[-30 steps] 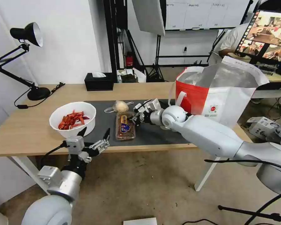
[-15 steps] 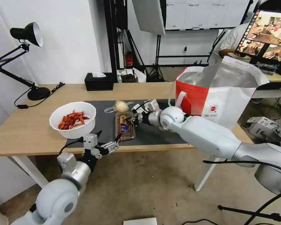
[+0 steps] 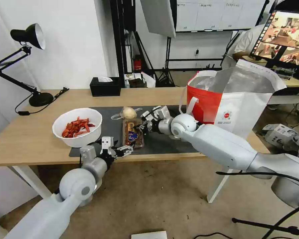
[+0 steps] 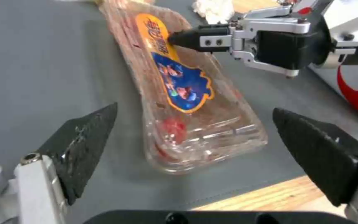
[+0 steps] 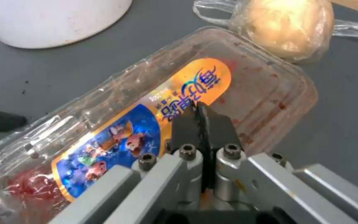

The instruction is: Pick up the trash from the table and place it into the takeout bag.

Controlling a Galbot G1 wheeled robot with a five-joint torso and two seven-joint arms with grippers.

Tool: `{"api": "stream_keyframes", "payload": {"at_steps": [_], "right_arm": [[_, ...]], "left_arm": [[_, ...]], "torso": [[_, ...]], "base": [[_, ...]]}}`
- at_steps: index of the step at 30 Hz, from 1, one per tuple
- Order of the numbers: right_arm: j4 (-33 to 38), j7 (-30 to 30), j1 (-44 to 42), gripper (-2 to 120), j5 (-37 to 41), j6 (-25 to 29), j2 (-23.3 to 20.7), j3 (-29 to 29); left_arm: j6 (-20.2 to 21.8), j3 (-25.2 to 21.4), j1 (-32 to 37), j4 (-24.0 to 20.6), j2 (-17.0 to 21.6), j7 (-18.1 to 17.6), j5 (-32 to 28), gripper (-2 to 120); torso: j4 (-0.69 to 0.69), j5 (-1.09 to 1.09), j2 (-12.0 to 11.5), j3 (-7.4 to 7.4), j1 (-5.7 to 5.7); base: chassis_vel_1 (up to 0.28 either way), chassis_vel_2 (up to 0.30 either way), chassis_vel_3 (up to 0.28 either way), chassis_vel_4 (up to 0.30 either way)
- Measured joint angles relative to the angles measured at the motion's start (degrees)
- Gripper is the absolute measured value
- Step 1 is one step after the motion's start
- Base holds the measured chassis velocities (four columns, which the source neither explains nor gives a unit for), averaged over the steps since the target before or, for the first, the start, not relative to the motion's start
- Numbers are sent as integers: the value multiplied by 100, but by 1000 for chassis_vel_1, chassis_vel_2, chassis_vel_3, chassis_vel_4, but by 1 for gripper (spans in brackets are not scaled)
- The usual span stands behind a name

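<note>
The clear clamshell tray (image 3: 133, 133) (image 4: 187, 102) (image 5: 146, 109) with its orange-and-blue label lies on the dark mat (image 3: 169, 142) of the table (image 3: 30, 139). My right gripper (image 3: 140, 126) (image 5: 199, 107) is shut, its tips resting on the tray's label. At the table's front edge my left gripper (image 3: 120, 148) (image 4: 193, 110) is open, its fingers either side of the tray's near end and apart from it. Behind the tray lies the wrapped yellowish lump (image 3: 129, 113) (image 5: 289, 26). The white bowl of red shells (image 3: 77, 127) is to the left. The red-and-white takeout bag (image 3: 229, 99) stands open at the right.
A crumpled white tissue (image 4: 212, 9) lies past the tray, by my right gripper. At the table's back stand a black tissue box (image 3: 105, 87) and a desk lamp (image 3: 40, 98). The right forearm spans the mat in front of the bag.
My left arm has swung down and right to the tray's near end, still open. The right gripper has barely moved.
</note>
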Motion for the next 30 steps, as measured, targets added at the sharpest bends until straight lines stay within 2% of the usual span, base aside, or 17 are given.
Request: {"api": "stream_keyframes", "payload": {"at_steps": [8, 20, 23, 26, 28, 30], "right_arm": [[-13, -2, -10, 0, -2, 6, 20, 8], [-22, -1, -54, 0, -4, 11, 29, 45], [-24, 3, -59, 0, -4, 11, 32, 62], [-24, 11, -75, 0, -5, 11, 35, 94], [-24, 14, -78, 0, -6, 11, 35, 100], [-23, 23, -94, 0, -8, 11, 31, 124]], "left_arm": [[205, 138, -346, 305, -39, -78, -429, 100], [293, 328, -617, 495, -66, -71, -564, 99], [293, 389, -679, 517, -64, -69, -570, 95], [290, 470, -740, 553, -67, -69, -569, 82], [289, 488, -752, 559, -67, -68, -566, 79], [288, 551, -796, 575, -74, -67, -553, 66]], "torso": [[0, -1, 0, 0, 0], [0, 0, 0, 0, 0], [0, 0, 0, 0, 0], [0, 0, 0, 0, 0], [0, 0, 0, 0, 0], [0, 0, 0, 0, 0]], "base": [[0, 0, 0, 0], [0, 0, 0, 0], [0, 0, 0, 0], [0, 0, 0, 0], [0, 0, 0, 0], [0, 0, 0, 0]]}}
